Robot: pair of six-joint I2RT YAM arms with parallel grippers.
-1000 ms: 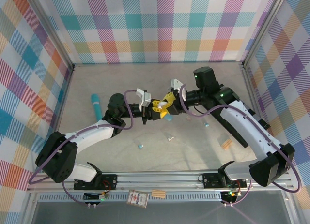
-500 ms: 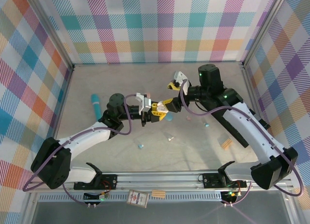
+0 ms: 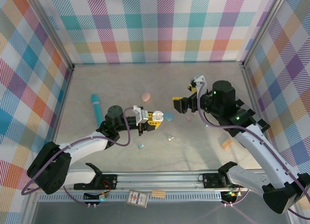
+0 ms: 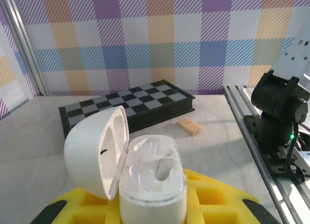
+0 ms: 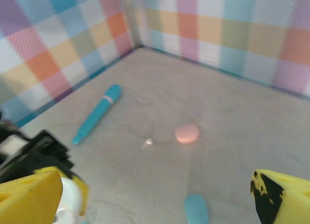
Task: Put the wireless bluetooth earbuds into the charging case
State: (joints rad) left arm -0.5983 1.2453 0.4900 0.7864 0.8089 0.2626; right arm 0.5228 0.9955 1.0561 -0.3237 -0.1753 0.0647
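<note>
A teal-blue cylinder (image 3: 96,109) lies at the left of the worktop (image 3: 111,81). Beside it, the left gripper (image 3: 154,116) holds the white charging case (image 4: 151,183) in closed jaws, with the lid swung open to one side. A second ago the two arms met nose to nose over this case. Now the left has drawn back and lower, and the case has gone with it.

Pale shapes sit in the case's wells, but the left wrist view does not show whether an earbud is seated. A teal earbud (image 3: 140,146), a white earbud (image 3: 170,137) and a pale pink earbud (image 3: 189,118) lie loose on the worktop near a closed teal case (image 3: 168,116), with a pink case (image 3: 146,96) farther back.

At right, the right gripper (image 3: 178,104) has pulled well clear of the case, its jaws wide and empty. The meeting looks finished, and with nubs lying loose, another pick likely follows.
</note>
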